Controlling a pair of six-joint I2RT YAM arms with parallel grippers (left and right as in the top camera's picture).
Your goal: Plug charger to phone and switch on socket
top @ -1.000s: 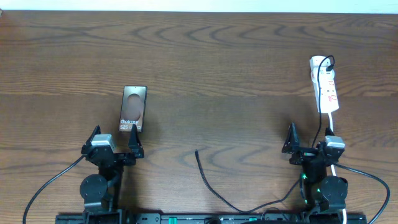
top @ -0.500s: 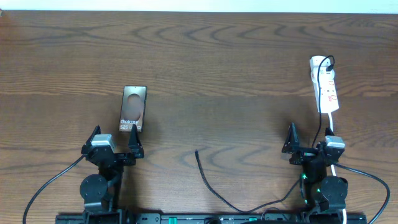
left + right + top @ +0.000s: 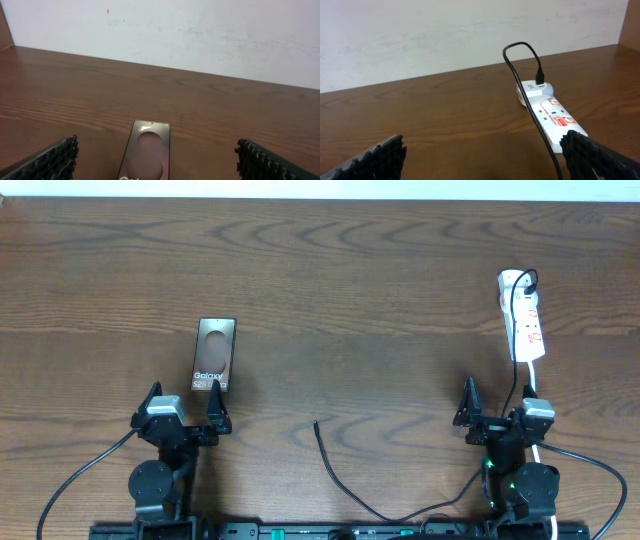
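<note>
The table (image 3: pixel 350 270) is of dark brown wood with a wavy grain, and it fills nearly the whole overhead frame. A thin white strip along the top edge of that frame is the wall (image 3: pixel 320 188). In the left wrist view the wall is plain white, with one small red mark (image 3: pixel 107 10) at the upper left. A brown wooden panel (image 3: pixel 630 20) cuts the upper right corner of the right wrist view.

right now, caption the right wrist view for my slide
Open right pincer faces the white socket, black charger plugged in at its far end, on a wooden table.
</note>
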